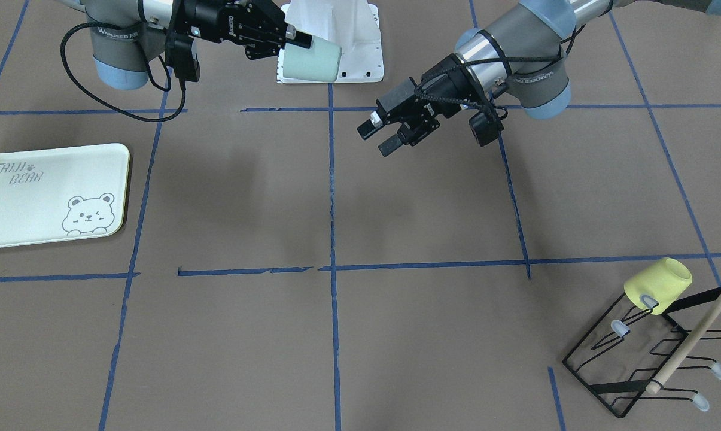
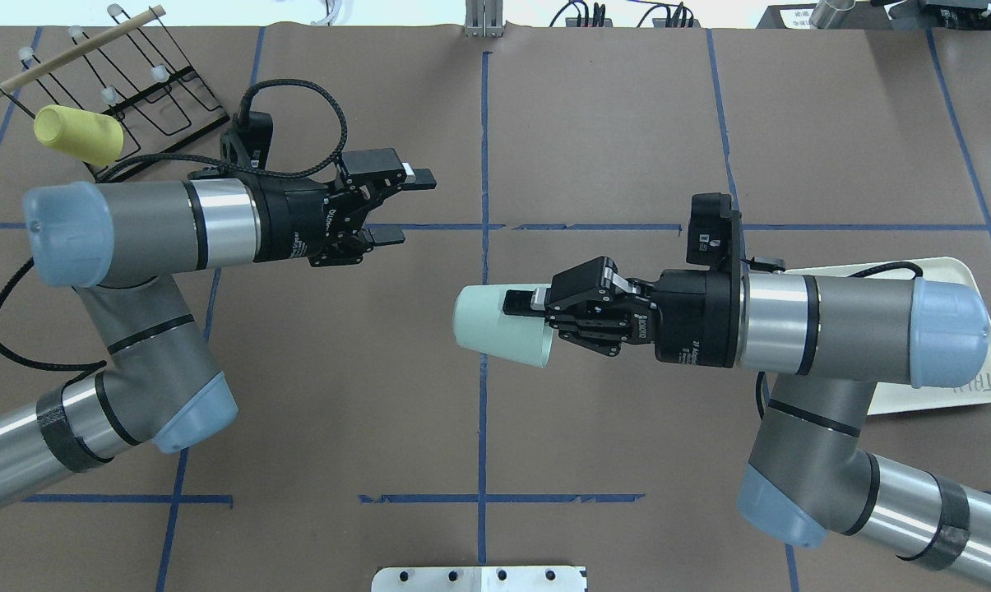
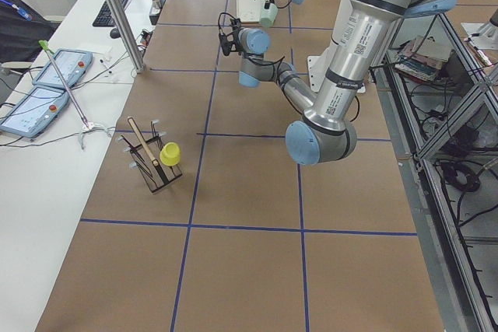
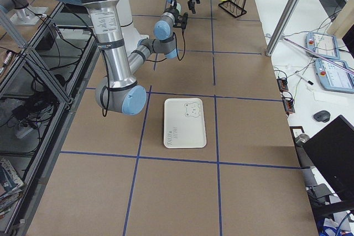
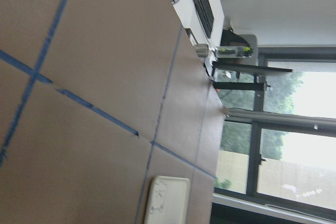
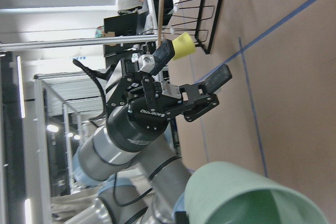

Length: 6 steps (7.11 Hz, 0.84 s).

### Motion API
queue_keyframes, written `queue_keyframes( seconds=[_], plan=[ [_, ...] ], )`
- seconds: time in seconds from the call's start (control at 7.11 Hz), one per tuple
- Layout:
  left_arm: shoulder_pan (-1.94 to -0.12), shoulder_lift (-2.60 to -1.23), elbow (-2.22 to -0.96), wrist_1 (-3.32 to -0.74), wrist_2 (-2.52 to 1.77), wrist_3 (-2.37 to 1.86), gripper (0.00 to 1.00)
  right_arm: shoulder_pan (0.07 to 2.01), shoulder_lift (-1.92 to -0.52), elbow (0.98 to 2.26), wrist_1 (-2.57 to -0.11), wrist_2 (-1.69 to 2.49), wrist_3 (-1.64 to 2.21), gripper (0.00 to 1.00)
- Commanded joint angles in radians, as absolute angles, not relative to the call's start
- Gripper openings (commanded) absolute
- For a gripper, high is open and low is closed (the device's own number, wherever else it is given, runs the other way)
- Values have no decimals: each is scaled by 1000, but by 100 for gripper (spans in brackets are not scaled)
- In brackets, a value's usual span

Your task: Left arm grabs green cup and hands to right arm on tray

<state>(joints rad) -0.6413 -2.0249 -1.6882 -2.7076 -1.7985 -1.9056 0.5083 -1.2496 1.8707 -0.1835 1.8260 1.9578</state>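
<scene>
Green cup (image 2: 499,329) is in the right gripper (image 2: 534,312), held in the air on its side, mouth toward the wrist and base pointing at the table's centre line. One finger (image 2: 528,298) lies along the outside wall near the rim. The other is hidden, probably inside the mouth. Left gripper (image 2: 411,207) stands wide, empty, apart from the cup and further out over the table. So the hand-over part looks done and the tray placement is left.

The tray (image 1: 31,215) is bare and sits well away from the cup, out on the right arm's side. In the overhead view it is partly under that arm's forearm.

Risks as I read them:
- The grip is a rim pinch on a tapered matte wall. The cup needs a big wrist turn to get upright, and a fast swing could let it pivot or slip out.
- The finger placement is not fully visible, so I can't confirm how much wall is actually clamped.
- If the cup is let go while tilted, it lands on its edge, tips, and can roll off the tray's low lip.
- The tray is close to the right arm's own elbow line, so the reach is awkward. The forearm or the hanging cable (image 1: 97,99) could nudge the tray.
- If the left gripper sits where it is, an outward swing of the cup could clip it.
</scene>
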Motion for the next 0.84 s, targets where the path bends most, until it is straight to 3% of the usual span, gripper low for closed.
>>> queue_keyframes(
  seconds=[0.0,0.42,0.7],
  plan=[
    [-661,-2014,-1697,-2396,-1795,-1705,100,528,-1230,1876,-563,1833,1793,0],
    [-676,-1938,-1805,-1900,-1798,-1304,100,570,-1164,1995,-1318,1876,1419,0],
    [-705,-1937,-1946,-1462,-1798,-971,100,693,-1166,2075,-1649,1981,1167,0]
  ],
)
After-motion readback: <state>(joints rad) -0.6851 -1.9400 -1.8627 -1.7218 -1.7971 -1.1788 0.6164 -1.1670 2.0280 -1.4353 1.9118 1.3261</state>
